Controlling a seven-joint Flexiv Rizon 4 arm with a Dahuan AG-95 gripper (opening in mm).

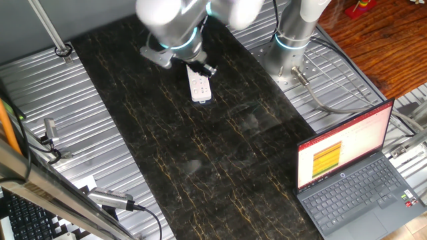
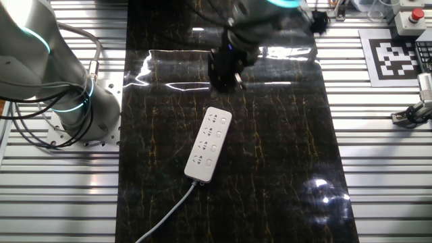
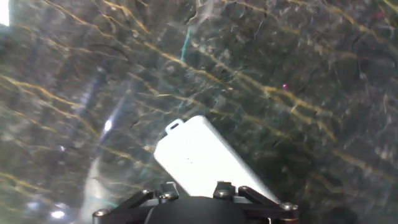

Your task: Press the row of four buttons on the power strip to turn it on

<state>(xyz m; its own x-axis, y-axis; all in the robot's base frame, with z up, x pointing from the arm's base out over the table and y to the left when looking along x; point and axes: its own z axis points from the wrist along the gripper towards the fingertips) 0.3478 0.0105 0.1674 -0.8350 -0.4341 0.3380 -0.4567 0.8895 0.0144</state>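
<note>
Nearest in one fixed view, an open laptop [image 1: 353, 177] sits at the right edge of the dark marbled table [image 1: 167, 167]. Farther back, the white power strip [image 2: 208, 143] lies flat near the table's middle, its cord [image 2: 165, 219] trailing off one end. The gripper [image 2: 227, 75] hangs just beyond the strip's far end, above the table; whether its fingers are spread or closed cannot be told.

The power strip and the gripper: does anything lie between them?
Nothing; in the other fixed view only bare dark marbled tabletop separates the gripper from the power strip.
</note>
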